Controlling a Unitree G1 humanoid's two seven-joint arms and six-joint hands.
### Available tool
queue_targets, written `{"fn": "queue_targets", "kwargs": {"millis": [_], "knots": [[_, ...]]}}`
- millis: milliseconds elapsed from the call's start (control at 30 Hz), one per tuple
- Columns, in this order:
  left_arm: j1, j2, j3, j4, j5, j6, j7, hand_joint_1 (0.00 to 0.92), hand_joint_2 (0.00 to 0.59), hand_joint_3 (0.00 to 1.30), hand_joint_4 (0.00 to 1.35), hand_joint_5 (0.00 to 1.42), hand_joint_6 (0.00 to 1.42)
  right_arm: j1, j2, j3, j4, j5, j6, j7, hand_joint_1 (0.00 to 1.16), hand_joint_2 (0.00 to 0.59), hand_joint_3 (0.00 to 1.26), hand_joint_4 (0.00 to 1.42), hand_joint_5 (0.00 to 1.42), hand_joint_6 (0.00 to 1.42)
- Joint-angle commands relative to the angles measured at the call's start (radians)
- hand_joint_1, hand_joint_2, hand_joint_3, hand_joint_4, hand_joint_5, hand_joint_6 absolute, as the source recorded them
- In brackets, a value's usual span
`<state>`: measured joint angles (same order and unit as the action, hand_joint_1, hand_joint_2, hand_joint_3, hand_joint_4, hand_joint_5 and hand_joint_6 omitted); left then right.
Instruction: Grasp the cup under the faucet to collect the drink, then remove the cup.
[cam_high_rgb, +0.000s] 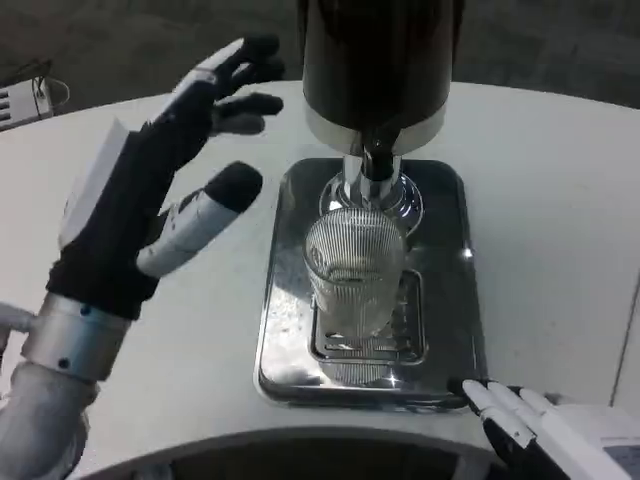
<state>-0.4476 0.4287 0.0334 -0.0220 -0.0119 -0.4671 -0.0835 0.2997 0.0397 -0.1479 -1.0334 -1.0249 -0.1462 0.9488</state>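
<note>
Cup (355, 270) stands on the steel tray (452, 255) beneath the faucet (372, 170), ungrasped; left hand (150, 200), fingers spread and empty, hovers left of it and must reach up to the dispenser head next.

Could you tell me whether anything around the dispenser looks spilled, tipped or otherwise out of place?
Nothing stands out: the ribbed cup stands upright under the faucet on the steel drip tray, with no visible spill. The left hand hovers open beside it.
</note>
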Motion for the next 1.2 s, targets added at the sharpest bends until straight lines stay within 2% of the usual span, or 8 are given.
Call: {"fn": "queue_targets", "kwargs": {"millis": [33,233,467,767,967,1200], "knots": [[-0.074,0.019,0.008,-0.029,-0.057,0.085,-0.1,0.0,0.04,0.26,0.26,0.39,0.4,0.008,0.0,0.005,-0.014,-0.003,0.002,-0.01,0.61,0.443,0.01,0.0,0.0,0.0],[-0.152,0.021,-0.004,-0.018,-0.086,0.183,-0.224,0.0,0.053,0.26,0.27,0.39,0.4,0.014,0.004,0.004,-0.014,-0.004,-0.002,-0.016,0.61,0.443,0.0,0.0,0.0,0.0],[-0.222,0.046,-0.026,0.005,-0.088,0.278,-0.36,0.0,0.061,0.23,0.22,0.36,0.37,0.014,0.012,0.009,-0.014,-0.007,-0.006,-0.014,0.61,0.443,0.0,0.0,0.0,0.0],[-0.26,0.04,-0.026,0.05,-0.072,0.288,-0.408,0.0,0.065,0.2,0.18,0.32,0.33,-0.002,0.011,0.028,-0.014,-0.016,0.007,0.003,0.61,0.443,0.0,0.0,0.0,0.0],[-0.275,0.039,-0.053,0.092,-0.047,0.28,-0.448,0.0,0.066,0.17,0.15,0.29,0.32,-0.011,0.006,0.045,-0.014,-0.023,0.027,0.016,0.61,0.443,0.0,0.0,0.0,0.0],[-0.299,0.046,-0.094,0.125,-0.022,0.269,-0.496,0.0,0.067,0.15,0.12,0.27,0.31,-0.004,-0.007,0.045,-0.014,-0.016,0.047,0.012,0.61,0.443,0.0,0.0,0.0,0.0]]}}
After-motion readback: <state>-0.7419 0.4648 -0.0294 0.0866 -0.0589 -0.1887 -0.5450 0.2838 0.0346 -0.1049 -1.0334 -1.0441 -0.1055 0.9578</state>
